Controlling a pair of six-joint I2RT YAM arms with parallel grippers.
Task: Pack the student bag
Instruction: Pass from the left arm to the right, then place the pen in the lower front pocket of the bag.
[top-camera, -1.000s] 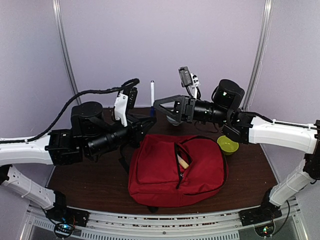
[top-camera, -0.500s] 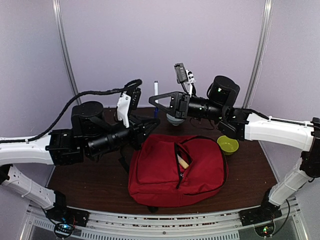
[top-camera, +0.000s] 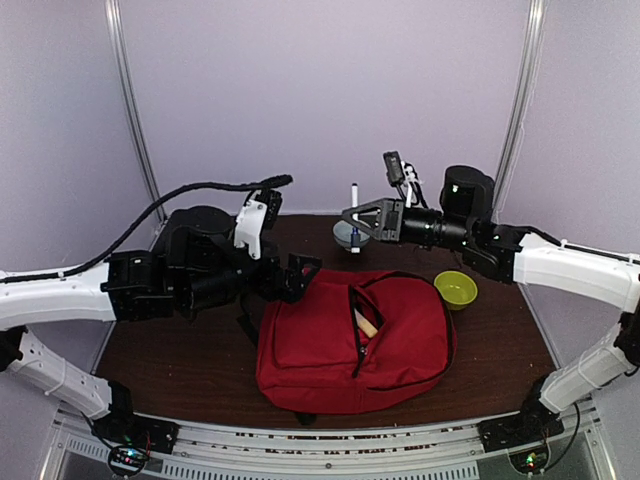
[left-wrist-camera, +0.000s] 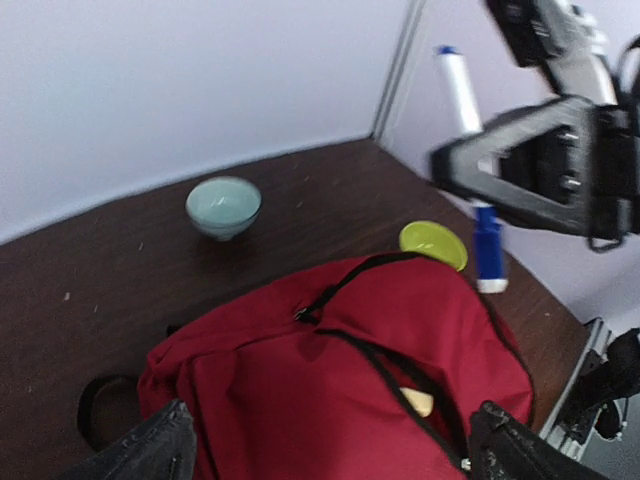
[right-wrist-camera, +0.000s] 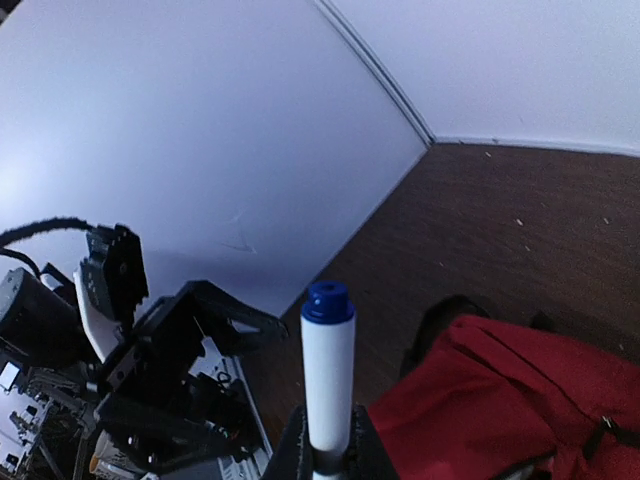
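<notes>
Right claw (top-camera: 354, 224) pinches an upright marker (top-camera: 353, 198) at the bag's 12 o'clock. Left claw (top-camera: 299, 276) gapes empty at 10 o'clock. The student bag (top-camera: 405, 335), mid-table, looks soft, light and floppy, so grip beside the zip opening (top-camera: 357, 335).

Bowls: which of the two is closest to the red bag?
The yellow-green bowl, by the bag's far right corner. The pale blue bowl stands further back, clearly apart from it.

The dark brown table (top-camera: 170, 350) before me carries a red backpack (top-camera: 330, 350), a pale blue bowl (left-wrist-camera: 223, 205) behind it, and a yellow-green bowl (top-camera: 455, 289) at my right.
</notes>
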